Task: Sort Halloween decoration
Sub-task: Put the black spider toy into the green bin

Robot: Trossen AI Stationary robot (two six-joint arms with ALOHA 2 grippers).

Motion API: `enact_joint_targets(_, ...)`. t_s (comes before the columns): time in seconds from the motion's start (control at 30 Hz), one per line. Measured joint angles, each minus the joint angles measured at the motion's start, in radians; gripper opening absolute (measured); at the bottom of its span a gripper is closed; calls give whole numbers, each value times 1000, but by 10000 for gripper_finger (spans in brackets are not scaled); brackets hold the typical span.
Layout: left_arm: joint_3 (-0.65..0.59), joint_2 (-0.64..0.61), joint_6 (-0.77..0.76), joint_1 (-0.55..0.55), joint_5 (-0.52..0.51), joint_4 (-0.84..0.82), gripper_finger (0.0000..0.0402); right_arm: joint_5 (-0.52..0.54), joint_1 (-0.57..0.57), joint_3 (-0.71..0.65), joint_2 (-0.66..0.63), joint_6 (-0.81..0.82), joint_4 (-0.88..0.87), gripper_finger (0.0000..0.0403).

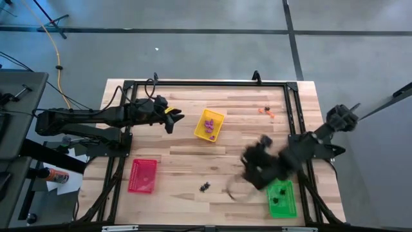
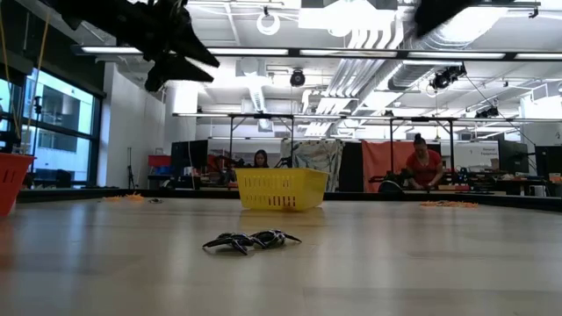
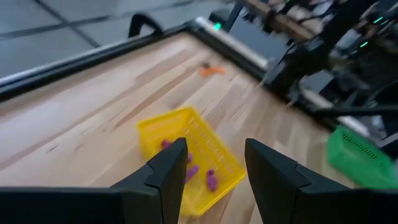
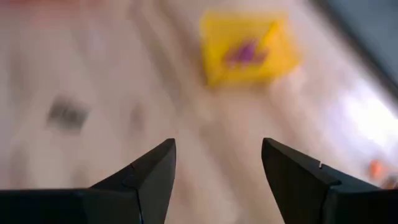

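Note:
Purple trinkets [image 1: 209,125] lie in the yellow tray [image 1: 210,125], also seen as purple trinkets [image 3: 200,172]. Black trinkets [image 1: 205,187] lie on the bare wood near the near edge, shown close in the low view as black trinkets [image 2: 251,240]. More black trinkets [image 1: 277,197] sit in the green tray [image 1: 282,198]. Orange trinkets [image 1: 266,111] lie near the far right. My left gripper [image 1: 175,120] hangs open left of the yellow tray, holding nothing; its fingers frame the tray [image 3: 186,155]. My right gripper [image 1: 252,169] is open and blurred above the wood, left of the green tray, empty [image 4: 217,171].
A red tray [image 1: 143,175] sits near the left near corner. A black metal frame [image 1: 206,84] borders the table. People sit at benches in the room beyond [image 2: 423,162]. Bare wood lies between the three trays.

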Motion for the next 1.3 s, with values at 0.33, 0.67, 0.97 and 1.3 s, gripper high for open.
enact_joint_targets(0.33,1,0,315,-48,175,297,152,-481,-385,0,-1,-627,631,232)
enact_joint_targets(0.67,1,0,358,-128,148,256,152,-661,-491,0,-1,-659,635,232)
enact_joint_targets(0.97,1,0,358,-139,138,263,152,-638,-491,-25,-25,-685,539,232)
enact_joint_targets(1.3,1,0,357,-139,105,263,152,-446,-484,-570,-514,-265,559,232)
